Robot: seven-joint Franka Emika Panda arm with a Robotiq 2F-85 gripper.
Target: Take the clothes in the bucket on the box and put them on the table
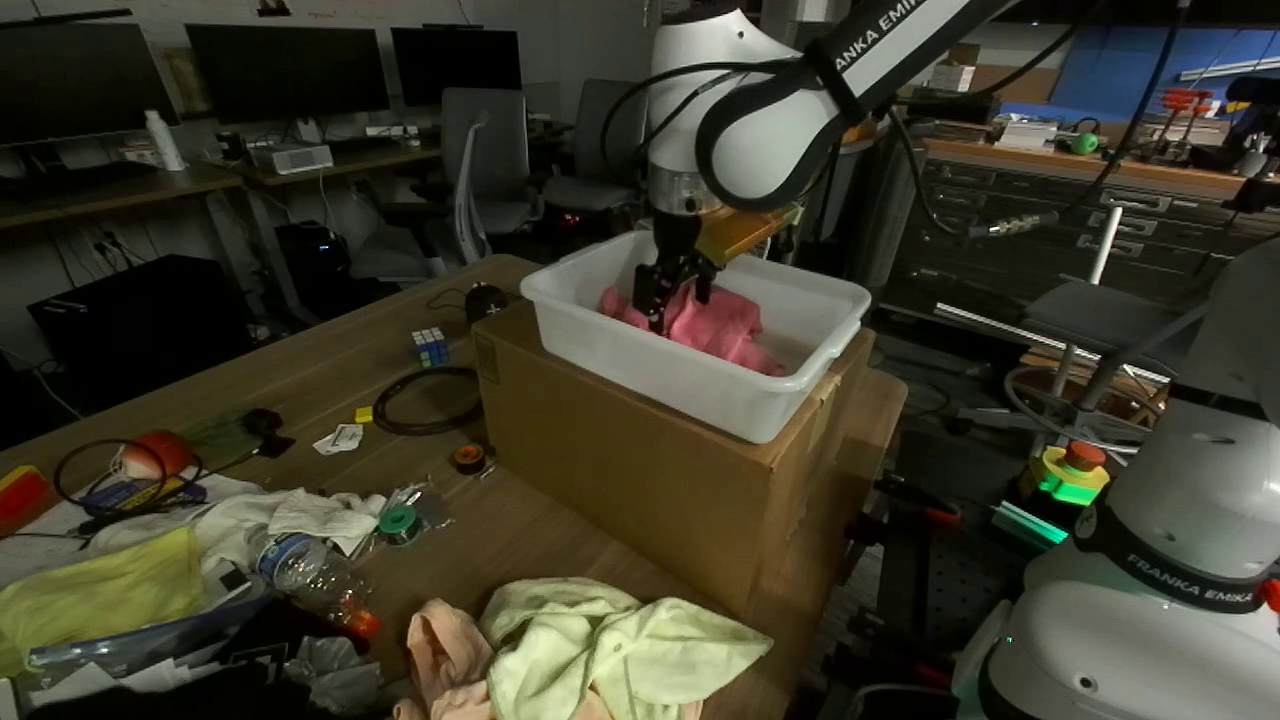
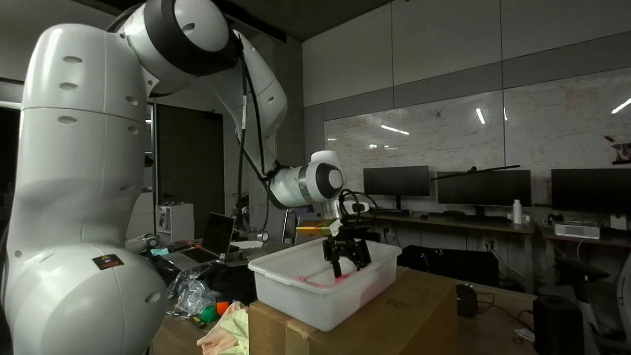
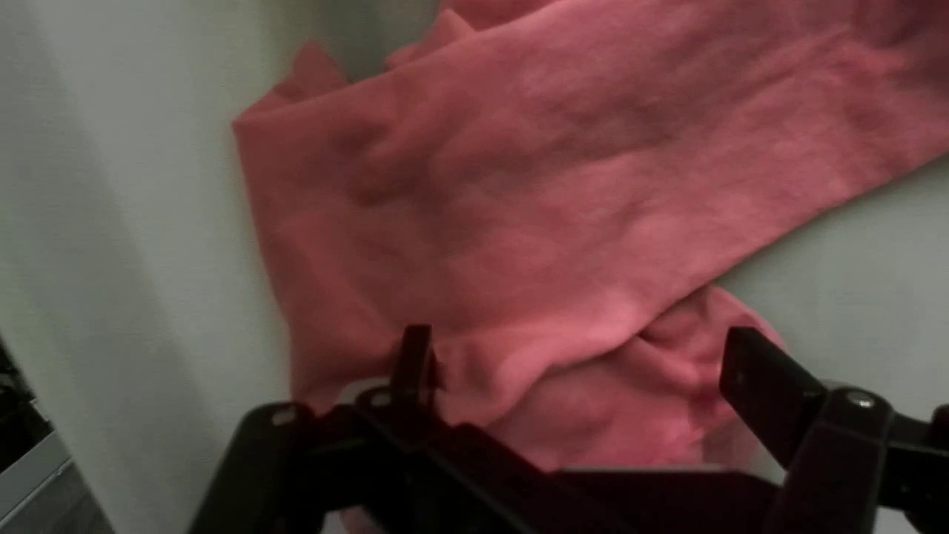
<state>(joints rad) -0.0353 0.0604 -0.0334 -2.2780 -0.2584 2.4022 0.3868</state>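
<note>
Jaws wide apart at pink cloth [image 3: 519, 222], no grip

Jaws down inside the white bucket [image 1: 650, 372]; wrist view has the two sides well apart, w/ a broad gap btwn 'em. Pink folds show in that gap, nothing clamped. Side on the left of that view is right up by the cloth, can't tell if it's actually touching; side on the right is near the cloth's outer edge, contact also unclear.

Cloth: crumpled, pinkish-red, a bit darker in the creases. Wrist view gives a wide band running diag. w/ a fairly straight lower edge, a pointed corner near the bucket wall, & a bunched layer tucked under. In an exterior view the pink cloth [image 1: 725, 325] mounds up next to the jaws & slopes off twd the near rim. In both exterior views it's in the bucket, which sits atop the cardboard box [image 1: 620, 470], box on the surface [image 1: 520, 540]. Near the box's foot, same surface: a pale green cloth [image 1: 640, 650] partly over a peach cloth [image 1: 448, 650].
</note>
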